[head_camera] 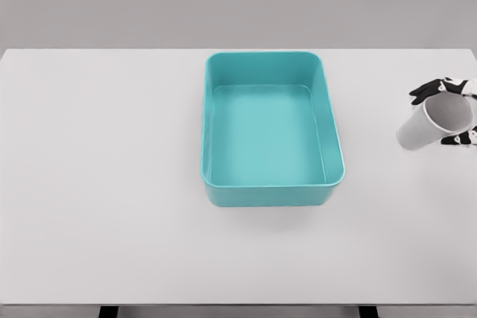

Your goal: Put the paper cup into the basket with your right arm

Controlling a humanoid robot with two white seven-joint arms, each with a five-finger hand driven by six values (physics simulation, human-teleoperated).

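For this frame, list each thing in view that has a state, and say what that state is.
paper cup: tilted, open mouth facing the camera, held at the table's right edge, outside the basket.
basket: upright at table centre, empty.
right hand: fingers curled around the paper cup.
table: bears the basket.
left hand: out of view.

Right robot hand [452, 113] grasps tilted paper cup [434, 123] at right edge, well apart from teal basket [333, 135] on white table [104, 184].
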